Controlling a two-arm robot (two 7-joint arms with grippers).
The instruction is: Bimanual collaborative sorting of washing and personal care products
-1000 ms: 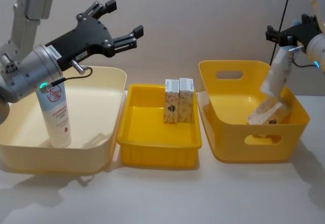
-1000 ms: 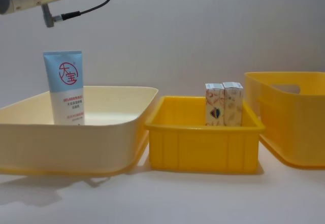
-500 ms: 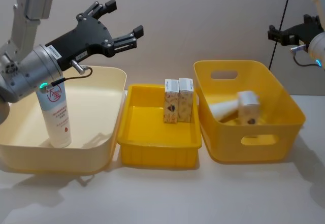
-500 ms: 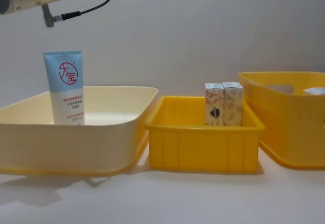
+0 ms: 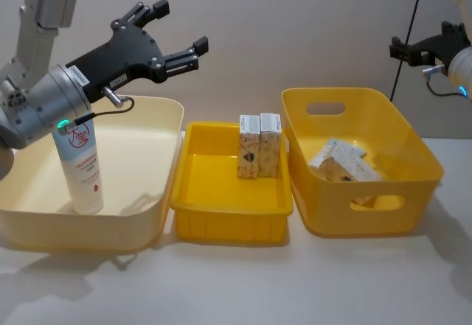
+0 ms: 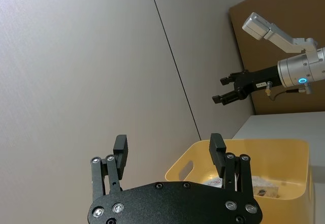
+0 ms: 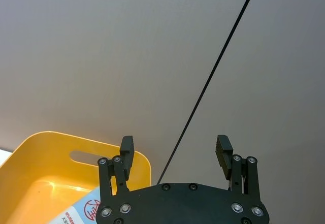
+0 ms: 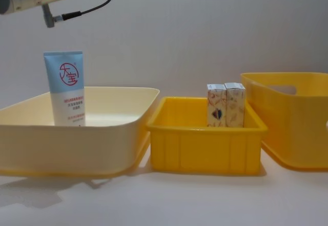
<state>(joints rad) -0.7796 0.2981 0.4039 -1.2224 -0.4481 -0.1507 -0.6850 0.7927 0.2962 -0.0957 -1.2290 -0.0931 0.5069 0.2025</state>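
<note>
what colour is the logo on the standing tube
Red circle logo on the light-blue tube, clearest in the chest view.

Lab: bare wall (image 5: pixel 295 23), sorting tubs (image 5: pixel 228 214)

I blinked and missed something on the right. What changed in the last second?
A tube already released by the right gripper dropped into the yellow handled tub beside the carton lying there. The tub shifted slightly left. The left gripper, standing tube and two upright cartons stayed put.
</note>
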